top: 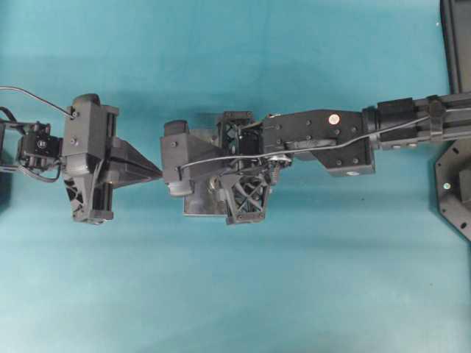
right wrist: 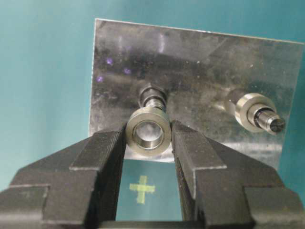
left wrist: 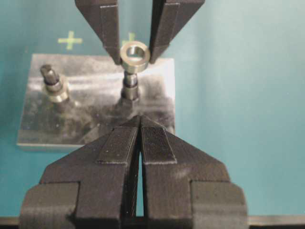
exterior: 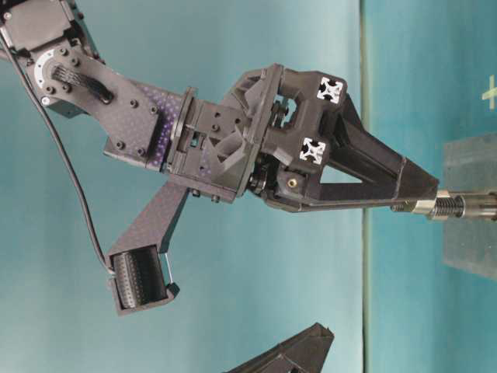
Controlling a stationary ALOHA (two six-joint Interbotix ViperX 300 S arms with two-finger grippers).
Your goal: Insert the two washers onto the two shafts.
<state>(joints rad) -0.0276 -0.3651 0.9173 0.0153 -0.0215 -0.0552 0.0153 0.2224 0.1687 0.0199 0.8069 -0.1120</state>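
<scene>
- The right claw [right wrist: 148,143] is clamped on the small silver metal ring washer [right wrist: 148,130], one black finger on either side of its rim, the bore facing out past the fingertips.
- From the right wrist view, the washer hangs just in front of the dark threaded steel shaft [right wrist: 151,97] that stands up from the scuffed rectangular metal base plate [right wrist: 200,62]; the shaft's tip shows just above the washer's rim, not through the hole.
- In the left wrist view the washer [left wrist: 135,56] sits directly over the shaft [left wrist: 130,82], seemingly at or touching its tip; I cannot tell if it has begun to slide on.
- The table-level view shows the right claw [exterior: 425,196] pointing along the shaft's long axis, so the washer's bore and shaft look roughly in line. The coming move, I judge, is a straight push along that axis, with a slight sideways correction if the rim catches the thread.
- A second post [right wrist: 259,114] on the plate already carries a silver collar and lies well to the side.
- The left claw [left wrist: 139,121] is clenched and empty, hovering near the plate edge above the teal table [top: 294,294]; the right arm is the nearer.
</scene>
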